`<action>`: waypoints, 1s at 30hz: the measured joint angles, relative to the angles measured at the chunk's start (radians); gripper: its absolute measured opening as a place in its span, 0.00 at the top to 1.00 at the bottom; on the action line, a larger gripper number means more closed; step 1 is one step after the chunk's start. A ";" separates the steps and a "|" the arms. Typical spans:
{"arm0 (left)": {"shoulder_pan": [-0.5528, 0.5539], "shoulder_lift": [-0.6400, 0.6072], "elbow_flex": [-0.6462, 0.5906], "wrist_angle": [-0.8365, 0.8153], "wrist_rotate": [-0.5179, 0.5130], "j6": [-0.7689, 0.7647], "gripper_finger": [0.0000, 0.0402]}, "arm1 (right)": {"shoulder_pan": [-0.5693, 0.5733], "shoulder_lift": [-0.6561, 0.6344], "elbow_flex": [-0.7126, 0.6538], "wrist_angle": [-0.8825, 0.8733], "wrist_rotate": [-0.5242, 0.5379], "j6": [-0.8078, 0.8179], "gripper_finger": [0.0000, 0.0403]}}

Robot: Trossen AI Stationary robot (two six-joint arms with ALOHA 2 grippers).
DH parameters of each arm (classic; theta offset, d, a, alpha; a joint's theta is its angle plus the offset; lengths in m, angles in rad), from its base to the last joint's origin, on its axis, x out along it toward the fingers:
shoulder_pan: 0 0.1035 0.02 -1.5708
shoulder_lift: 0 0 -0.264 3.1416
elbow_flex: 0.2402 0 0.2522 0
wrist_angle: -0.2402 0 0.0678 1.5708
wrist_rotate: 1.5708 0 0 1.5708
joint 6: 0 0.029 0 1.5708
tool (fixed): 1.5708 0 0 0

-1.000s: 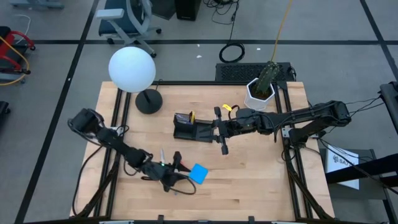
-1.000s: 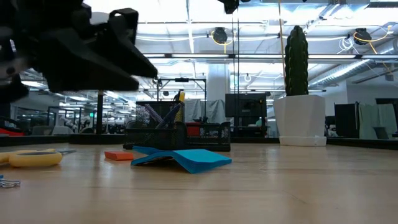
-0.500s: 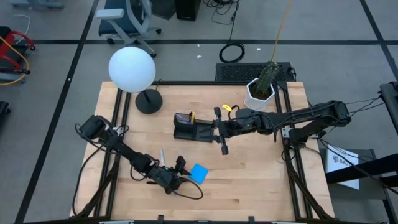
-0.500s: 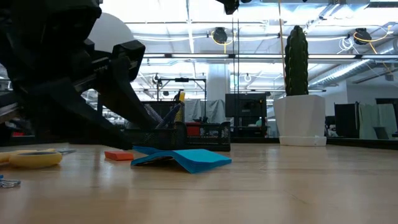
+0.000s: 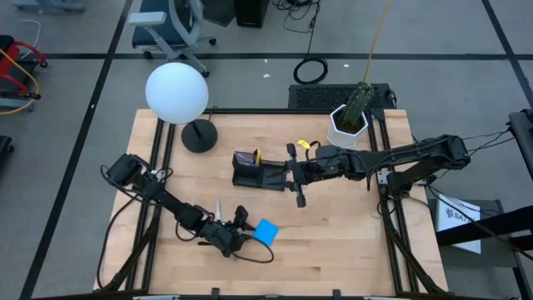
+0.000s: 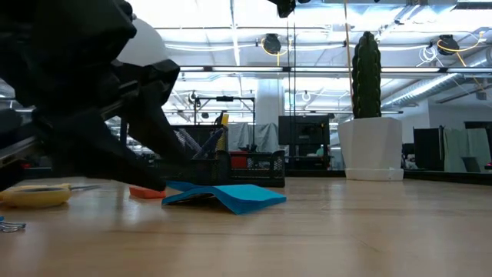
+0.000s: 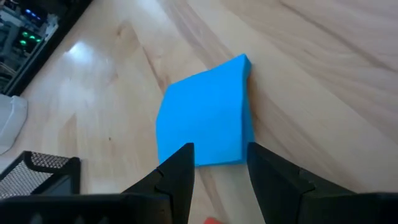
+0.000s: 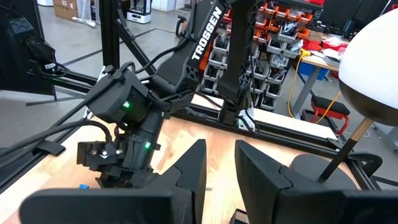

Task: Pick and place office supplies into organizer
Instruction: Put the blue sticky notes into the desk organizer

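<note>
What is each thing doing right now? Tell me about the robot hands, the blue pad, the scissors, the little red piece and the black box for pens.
Left hand: open, empty, just short of the blue pad.
Right hand: fingers apart, empty, by the organizer.
Blue pad: on the table, one edge lifted.
Scissors: lying flat on the table.
Red piece: lying on the table.
Organizer: upright, pens standing in its cup.

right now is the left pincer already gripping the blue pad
No, the left pincer is open, its fingers apart just short of the blue pad, which lies on the table with one edge lifted.
</note>
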 joint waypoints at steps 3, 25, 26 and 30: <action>0.004 0.000 0.000 0.000 0.000 0.000 0.62 | 0.000 0.000 0.000 0.000 0.000 0.000 0.81; 0.013 0.000 -0.001 0.003 0.019 0.001 0.62 | 0.000 0.000 0.000 0.000 0.000 0.000 0.81; 0.013 0.000 -0.001 0.004 0.019 0.002 0.62 | 0.000 0.000 0.000 0.000 0.000 0.000 0.81; 0.022 0.000 -0.001 0.004 0.029 -0.002 0.62 | 0.000 0.000 0.000 0.000 0.000 0.000 0.81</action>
